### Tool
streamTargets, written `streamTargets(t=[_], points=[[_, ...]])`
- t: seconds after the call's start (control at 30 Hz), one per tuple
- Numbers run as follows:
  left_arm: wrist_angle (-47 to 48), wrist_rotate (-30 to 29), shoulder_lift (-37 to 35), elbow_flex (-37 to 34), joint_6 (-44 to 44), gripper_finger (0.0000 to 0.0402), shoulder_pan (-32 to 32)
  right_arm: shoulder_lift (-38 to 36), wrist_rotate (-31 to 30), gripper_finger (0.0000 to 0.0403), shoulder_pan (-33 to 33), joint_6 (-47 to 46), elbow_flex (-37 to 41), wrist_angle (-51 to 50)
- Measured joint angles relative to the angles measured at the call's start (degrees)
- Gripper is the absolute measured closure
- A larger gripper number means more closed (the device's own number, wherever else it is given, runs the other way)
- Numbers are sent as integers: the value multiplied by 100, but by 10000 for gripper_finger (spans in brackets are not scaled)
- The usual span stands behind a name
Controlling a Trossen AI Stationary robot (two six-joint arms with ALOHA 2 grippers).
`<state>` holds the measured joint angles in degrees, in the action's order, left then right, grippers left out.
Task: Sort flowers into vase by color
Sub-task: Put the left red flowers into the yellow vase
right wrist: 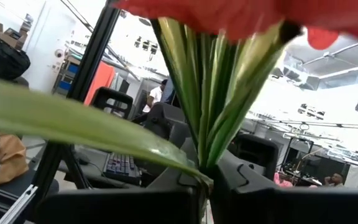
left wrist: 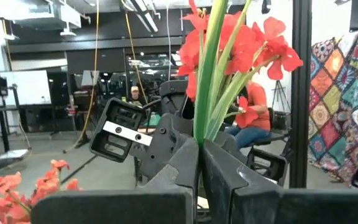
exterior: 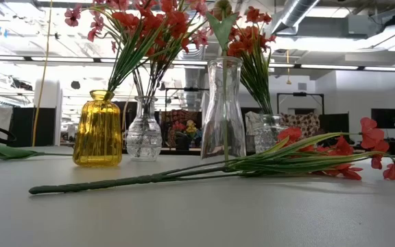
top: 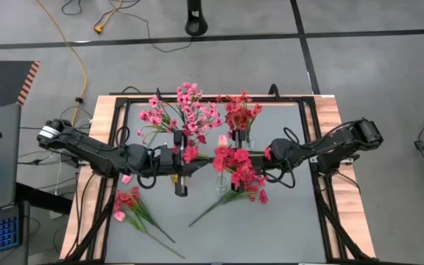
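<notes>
I have a red-blossomed sprig on a thin green stem (left wrist: 207,93) pinched in the right hand (top: 267,158), raised, I judge, for dropping into the clear glass vase (exterior: 223,110) between my hands.

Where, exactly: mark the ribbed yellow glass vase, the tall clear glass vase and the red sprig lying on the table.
ribbed yellow glass vase (exterior: 98,130), low view, middle of its ribbed body.
tall clear glass vase (exterior: 223,113), low view, its clear body below the neck.
red sprig lying on the table (exterior: 149,180), low view, its green stem.
</notes>
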<state>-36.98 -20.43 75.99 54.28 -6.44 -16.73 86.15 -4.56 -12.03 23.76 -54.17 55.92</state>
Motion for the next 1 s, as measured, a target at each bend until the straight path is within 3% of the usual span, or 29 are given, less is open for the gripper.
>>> streamTargets(t=[0.27,0.47,0.77,1.0], points=[[181,19,-3,0,24,332,-57,-11,13,360,0,-485,0,-247],[936,-168,-184,0,24,290,-200,-181,10,367,2,-851,2,-933],[1765,-299,-333,-2,612,283,-230,-415,16,364,2,-1394,2,-1542],[1863,-275,-329,-2,945,283,-176,-416,16,364,2,-1689,2,-1715]])
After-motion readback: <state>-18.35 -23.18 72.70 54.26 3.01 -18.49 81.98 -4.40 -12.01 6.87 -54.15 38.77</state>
